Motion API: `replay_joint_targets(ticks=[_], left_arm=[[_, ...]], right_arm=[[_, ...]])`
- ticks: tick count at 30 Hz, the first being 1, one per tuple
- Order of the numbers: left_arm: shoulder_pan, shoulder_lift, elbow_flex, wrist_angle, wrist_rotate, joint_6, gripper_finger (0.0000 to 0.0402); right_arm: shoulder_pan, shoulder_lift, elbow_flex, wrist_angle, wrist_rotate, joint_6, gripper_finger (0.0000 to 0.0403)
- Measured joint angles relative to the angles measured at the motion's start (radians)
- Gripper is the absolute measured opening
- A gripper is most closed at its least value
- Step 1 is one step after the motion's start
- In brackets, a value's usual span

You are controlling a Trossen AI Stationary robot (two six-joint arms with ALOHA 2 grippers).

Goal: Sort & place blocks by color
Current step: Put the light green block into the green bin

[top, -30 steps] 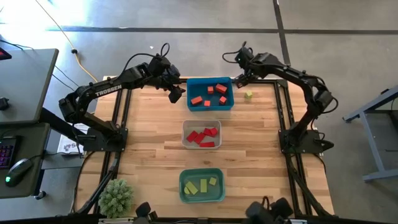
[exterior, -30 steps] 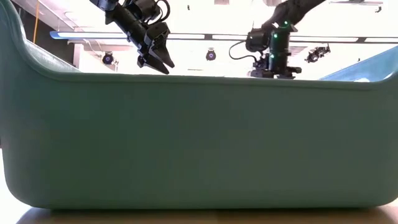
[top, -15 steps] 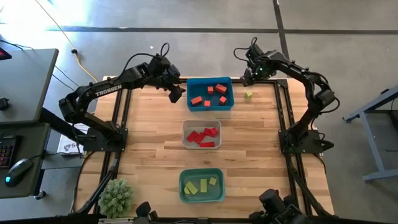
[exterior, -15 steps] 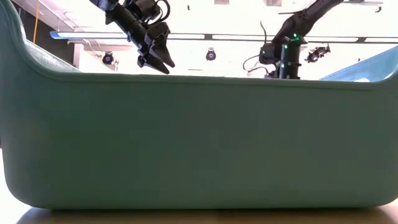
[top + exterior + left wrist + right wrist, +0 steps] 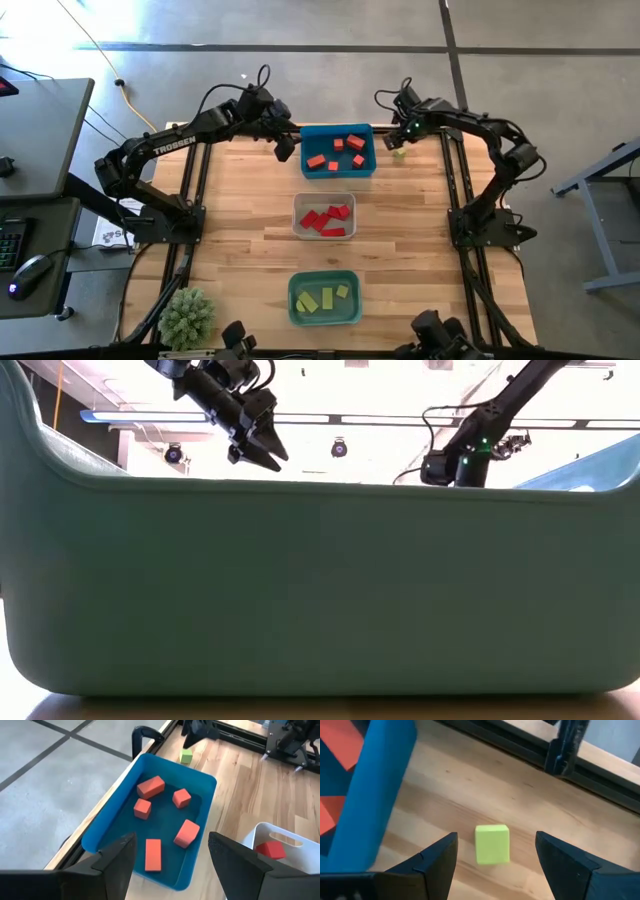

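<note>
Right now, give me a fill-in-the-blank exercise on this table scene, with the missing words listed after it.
1. The one block still loose on the table, the yellow-green cube, lies beside the ____ bin.
2. The orange blocks lie in the ____ bin.
3. The right gripper hangs over the cube with its fingers ____.
4. The red blocks lie in the ____ of the three bins.

Missing words: blue; blue; open; middle

three bins (image 5: 338,151) in a row | blocks (image 5: 324,219) inside; one block (image 5: 399,152) beside far bin
</note>
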Motion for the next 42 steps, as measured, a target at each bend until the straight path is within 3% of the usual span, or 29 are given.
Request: replay_joint_targets(ticks=[8,17,20,27,36,42], left_arm=[[0.000,0.000,0.000,0.003,0.000,0.000,0.0239],[0.000,0.000,0.000,0.002,-0.001,0.000,0.0239],[0.000,0.000,0.000,0.002,0.000,0.000,0.0239],[0.000,0.000,0.000,0.001,-0.001,0.000,0.0239],[0.000,0.000,0.000,-0.005,0.000,0.001,0.0239],[0.000,0.000,0.000,-0.005,-0.001,0.000,0.0239]], right_arm=[[0.038,0.020,-0.094,0.146,0.016,0.004,0.0255],[0.076,0.068,-0.118,0.157,0.104,0.029,0.0248],[0.083,0.084,-0.118,0.161,0.114,0.049,0.0220],[0.090,0.105,-0.115,0.132,0.102,0.130,0.0108],[0.160,0.014,-0.071,0.009,0.106,0.184,0.0107],[0.275,-0.125,-0.036,-0.083,0.103,0.308,0.0107]])
